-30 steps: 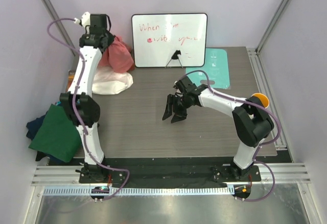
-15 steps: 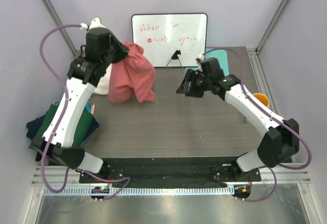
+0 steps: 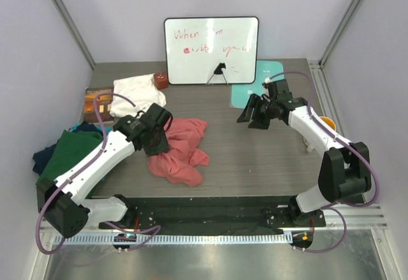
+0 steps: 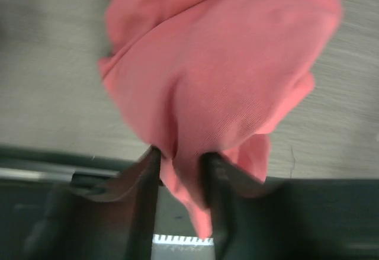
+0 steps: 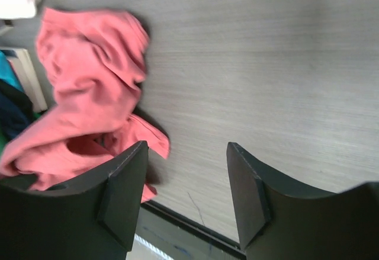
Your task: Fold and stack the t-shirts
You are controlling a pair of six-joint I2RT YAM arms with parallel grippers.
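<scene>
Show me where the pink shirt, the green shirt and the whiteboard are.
pink shirt (image 3: 183,154), top view, middle of the crumpled cloth
green shirt (image 3: 67,152), top view, its flat middle
whiteboard (image 3: 211,44), top view, the white writing face

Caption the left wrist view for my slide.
Left pincer clamped on a fold of the crumpled pink shirt, grey table behind.

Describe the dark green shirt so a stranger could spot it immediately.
Start at the grey wooden table and go to its left edge. There the dark green cotton t-shirt lies atop navy shirts, unlike the crumpled salmon-pink t-shirt mid-table.
</scene>
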